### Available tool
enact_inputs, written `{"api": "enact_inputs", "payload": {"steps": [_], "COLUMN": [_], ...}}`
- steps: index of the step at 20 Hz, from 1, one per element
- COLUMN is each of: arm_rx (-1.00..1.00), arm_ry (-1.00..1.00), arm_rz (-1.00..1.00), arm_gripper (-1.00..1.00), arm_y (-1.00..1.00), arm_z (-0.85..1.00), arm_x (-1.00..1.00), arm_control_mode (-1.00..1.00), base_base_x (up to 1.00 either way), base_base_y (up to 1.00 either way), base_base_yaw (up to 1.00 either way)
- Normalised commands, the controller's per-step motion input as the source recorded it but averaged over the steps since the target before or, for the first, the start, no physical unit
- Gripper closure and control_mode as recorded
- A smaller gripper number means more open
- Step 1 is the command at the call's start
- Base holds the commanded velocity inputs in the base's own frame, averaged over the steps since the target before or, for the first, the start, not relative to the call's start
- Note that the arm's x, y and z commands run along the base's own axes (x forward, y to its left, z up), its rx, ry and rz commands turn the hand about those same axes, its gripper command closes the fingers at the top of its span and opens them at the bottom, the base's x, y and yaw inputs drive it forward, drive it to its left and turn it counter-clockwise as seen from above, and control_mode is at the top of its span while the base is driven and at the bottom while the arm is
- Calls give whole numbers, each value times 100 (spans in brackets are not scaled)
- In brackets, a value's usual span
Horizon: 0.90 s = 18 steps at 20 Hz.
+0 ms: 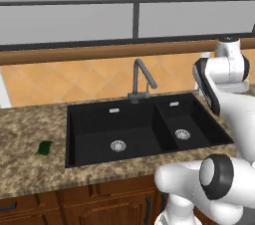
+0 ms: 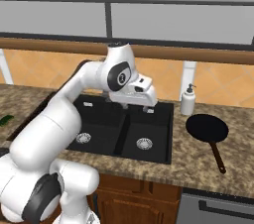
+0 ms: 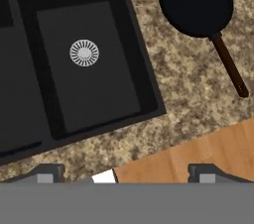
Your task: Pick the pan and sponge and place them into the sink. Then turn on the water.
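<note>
The pan (image 2: 207, 128) lay flat on the speckled stone surface (image 2: 193, 161) to the right of the sink (image 2: 124, 131), near its rim but not touching it, with its thin brown handle pointing toward the front edge of the surface. In the hand view the pan (image 3: 196, 1) sat at the upper right, beyond the sink's smaller basin (image 3: 89, 64), whose silver drain (image 3: 84, 52) was plain to see. The sponge (image 1: 44, 148) rested on the surface well to the left of the sink, on the opposite side from the pan. A white soap dispenser (image 2: 188, 99) stood just behind the pan, near the sink's right back corner. The dark gooseneck faucet (image 1: 141, 79) rose behind the divider between the two basins, and no stream fell from it. The gripper (image 3: 126, 174) hung above the sink's right part, with its fingers (image 3: 47, 172) set wide apart and nothing between them. Both basins of the sink (image 1: 144, 129) held no objects, only their round drains.
</note>
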Motion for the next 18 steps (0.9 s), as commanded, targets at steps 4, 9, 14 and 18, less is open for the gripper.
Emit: {"api": "enact_inputs", "payload": {"steps": [4, 9, 14, 18], "arm_rx": [-4, -4, 0, 2], "arm_ry": [10, 3, 0, -1], "arm_rz": [-12, -4, -1, 0], "arm_gripper": [-100, -100, -100, -100], "arm_y": [-100, -100, -74, -28], "arm_z": [-32, -45, -29, -10], "arm_x": [4, 40, 13, -2], "arm_control_mode": [-100, -100, -100, -100], "base_base_x": [0, 0, 0, 0], "base_base_y": [0, 0, 0, 0], "base_base_yaw": [0, 0, 0, 0]}}
